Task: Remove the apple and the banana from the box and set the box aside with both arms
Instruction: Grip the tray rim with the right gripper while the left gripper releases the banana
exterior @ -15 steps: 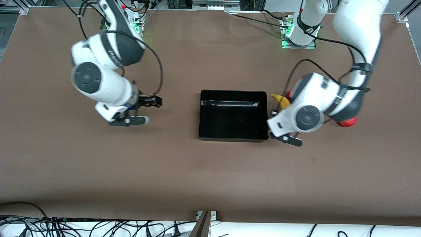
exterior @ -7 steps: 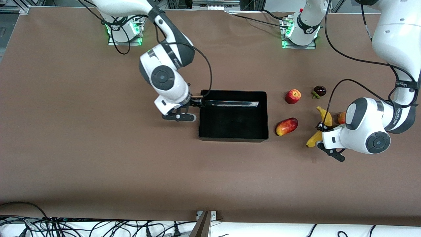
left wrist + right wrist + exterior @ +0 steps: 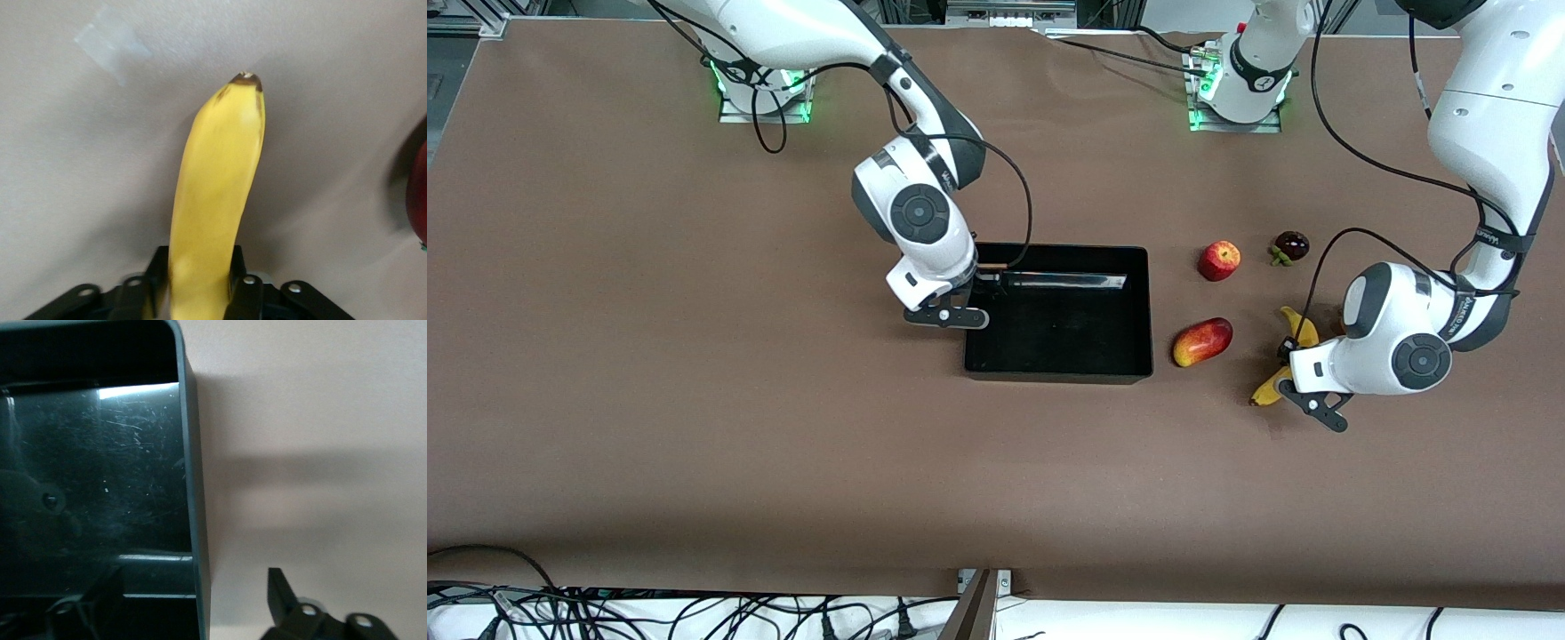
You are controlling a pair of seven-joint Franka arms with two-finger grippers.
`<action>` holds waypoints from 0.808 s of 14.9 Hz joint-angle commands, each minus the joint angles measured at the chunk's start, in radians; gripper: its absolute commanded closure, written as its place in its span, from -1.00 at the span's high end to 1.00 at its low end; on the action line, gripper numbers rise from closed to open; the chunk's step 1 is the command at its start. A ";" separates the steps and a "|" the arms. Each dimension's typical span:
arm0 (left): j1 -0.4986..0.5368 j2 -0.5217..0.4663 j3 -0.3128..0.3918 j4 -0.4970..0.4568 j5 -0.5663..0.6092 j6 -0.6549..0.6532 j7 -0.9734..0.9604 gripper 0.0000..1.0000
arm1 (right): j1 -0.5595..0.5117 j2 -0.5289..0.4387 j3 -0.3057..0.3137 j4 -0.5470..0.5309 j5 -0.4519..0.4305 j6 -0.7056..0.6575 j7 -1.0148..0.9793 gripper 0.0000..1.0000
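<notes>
The yellow banana [image 3: 1270,384] lies at the left arm's end of the table. My left gripper [image 3: 1288,366] is shut on its middle; in the left wrist view the banana [image 3: 217,187] runs out from between the fingers of the left gripper [image 3: 199,270]. The red apple [image 3: 1218,260] sits on the table between the banana and the black box [image 3: 1058,370], farther from the front camera. My right gripper [image 3: 976,286] is open and straddles the box's wall at the right arm's end. In the right wrist view that wall [image 3: 193,487] stands between the fingers of the right gripper [image 3: 193,600].
An oblong red-and-yellow mango [image 3: 1202,341] lies between the box and the banana. A dark round fruit [image 3: 1291,245] sits beside the apple. A red fruit [image 3: 417,193] shows at the edge of the left wrist view. Cables hang along the table's front edge.
My right gripper moved from the bare table to the box's wall. My left arm carried the banana away from the box and lowered it to the table.
</notes>
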 commanded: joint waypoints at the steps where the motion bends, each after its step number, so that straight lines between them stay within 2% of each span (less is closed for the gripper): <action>1: 0.018 -0.057 -0.017 -0.041 0.021 0.005 0.018 1.00 | 0.025 0.022 -0.014 -0.001 -0.028 0.031 0.020 0.09; 4: 0.005 -0.107 -0.028 -0.025 0.007 -0.037 0.003 1.00 | 0.023 0.027 -0.014 0.000 -0.027 0.029 0.018 -0.83; 5: 0.005 -0.129 -0.048 -0.021 0.002 -0.045 -0.001 1.00 | 0.022 0.027 -0.014 0.000 -0.023 0.029 0.020 -1.00; 6: 0.006 -0.147 -0.066 -0.014 0.001 -0.049 -0.011 1.00 | 0.015 0.027 -0.014 0.003 -0.020 0.028 0.017 -1.00; 8: 0.003 -0.166 -0.089 0.047 -0.001 -0.153 -0.023 1.00 | 0.000 0.016 -0.017 0.008 -0.028 0.015 -0.019 -1.00; 10: 0.000 -0.166 -0.130 0.168 -0.005 -0.341 -0.076 1.00 | -0.029 -0.016 -0.020 0.011 -0.030 -0.021 -0.040 -1.00; 12: -0.024 -0.164 -0.140 0.274 -0.045 -0.519 -0.182 1.00 | -0.066 -0.059 -0.047 0.023 -0.027 -0.095 -0.124 -1.00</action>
